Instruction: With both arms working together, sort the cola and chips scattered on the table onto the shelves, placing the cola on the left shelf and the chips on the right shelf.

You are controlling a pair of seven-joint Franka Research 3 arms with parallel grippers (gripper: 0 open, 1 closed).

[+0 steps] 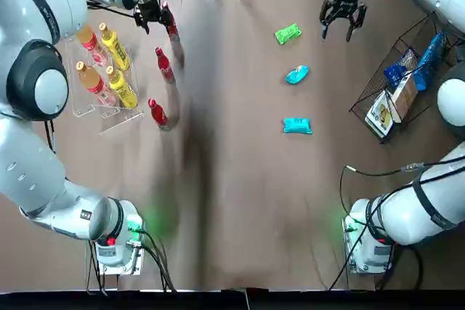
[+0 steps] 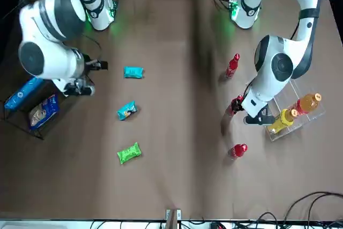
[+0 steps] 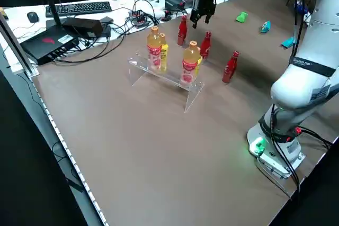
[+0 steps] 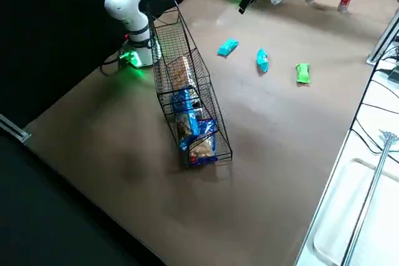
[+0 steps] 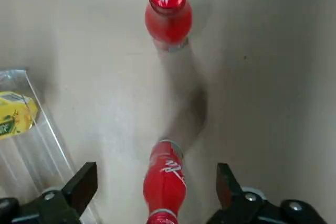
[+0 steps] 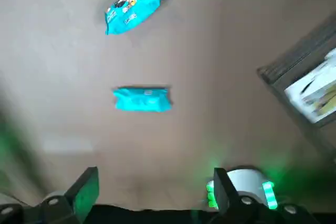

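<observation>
1. Top view shows three red cola bottles standing upright on the brown table [image 1: 240,201], all off the clear acrylic left shelf [image 1: 109,117]: the far cola bottle [image 1: 169,23], the middle cola bottle [image 1: 165,65] and the near cola bottle [image 1: 158,112], which stands just beside the shelf's front edge.
2. On the left shelf stand two orange bottles [image 1: 90,81] and two yellow bottles [image 1: 122,88].
3. The left gripper [image 1: 149,12] hangs over the middle cola bottle, its fingers [image 5: 81,186] spread wide with that bottle between them in the left wrist view, not touching either pad.
4. The chips lie flat mid-table, well apart from the bottles: a green chip packet [image 1: 288,33] farthest out, a teal chip packet [image 1: 296,75] next, and a second teal packet [image 1: 297,125] nearest the bases.
5. The right gripper [image 1: 343,16] hovers high above the table, fingers parted and empty.
6. The black wire-mesh right shelf [image 1: 378,85] sits at the table's right edge, holding blue bags [image 1: 432,50] and a white box [image 1: 379,112].
</observation>
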